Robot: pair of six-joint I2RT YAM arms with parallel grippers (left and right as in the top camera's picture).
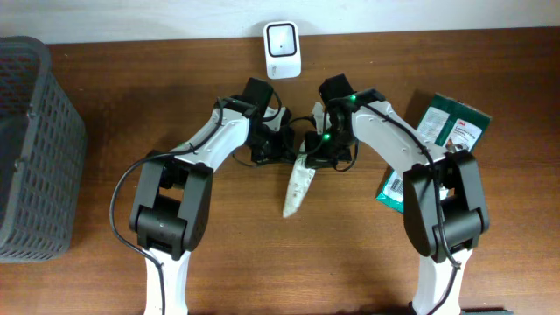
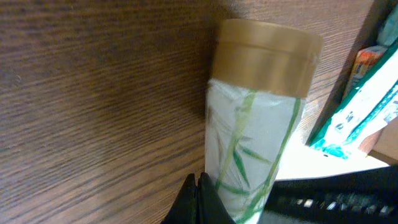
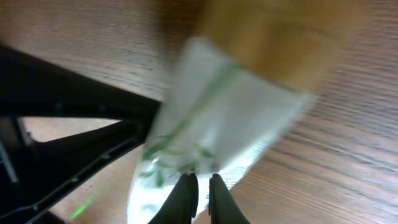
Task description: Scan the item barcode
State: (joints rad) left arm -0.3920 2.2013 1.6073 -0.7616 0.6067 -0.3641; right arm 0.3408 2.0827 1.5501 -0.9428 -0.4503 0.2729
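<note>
Overhead: even, fairly bright light, sharp throughout; soft shadows under arms (image 1: 219, 136) on bench (image 1: 105, 131). Left wrist: wood grain crisp, tube (image 2: 249, 155) slightly soft, blown-out white patch lower right. Right wrist: strong blur, tube smeared, cap (image 3: 273, 37) unfocused.

item: squeeze tube | white, green leaf print, tan cap | slanted, mid-table
</note>
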